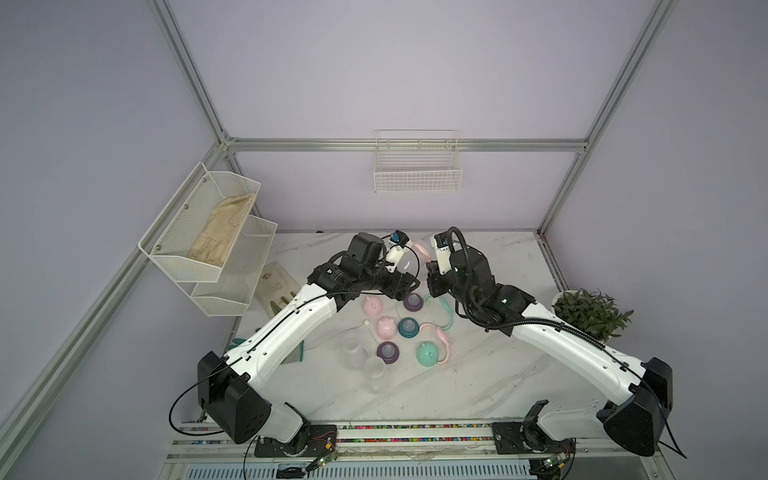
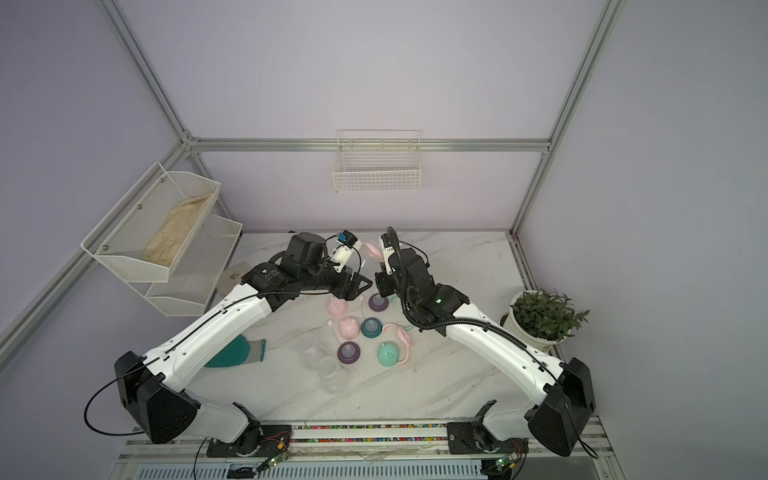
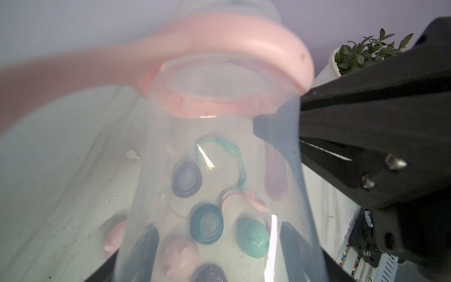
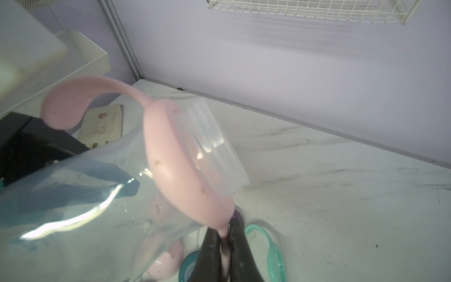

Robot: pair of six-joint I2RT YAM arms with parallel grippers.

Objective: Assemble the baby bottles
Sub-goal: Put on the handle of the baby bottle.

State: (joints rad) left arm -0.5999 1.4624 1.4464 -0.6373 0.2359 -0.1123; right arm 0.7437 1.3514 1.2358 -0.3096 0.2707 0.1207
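Loose round purple and teal plastic collars [image 1: 408,327] sit mid-frame. Just above, my left gripper [image 3: 217,246] clamps the clear plastic bottle [image 4: 73,207], and my right gripper [image 4: 225,254] pinches its pink two-handled ring [image 4: 180,171]. Twist crooked and it probably jams.

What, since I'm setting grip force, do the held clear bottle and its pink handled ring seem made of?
The clear bottle: probably thin hard plastic, glossy and transparent; the scene behind shows through and it carries sharp highlights. The pink ring: opaque moulded plastic, satin to matte, softly shaded; how stiff it is cannot be told.
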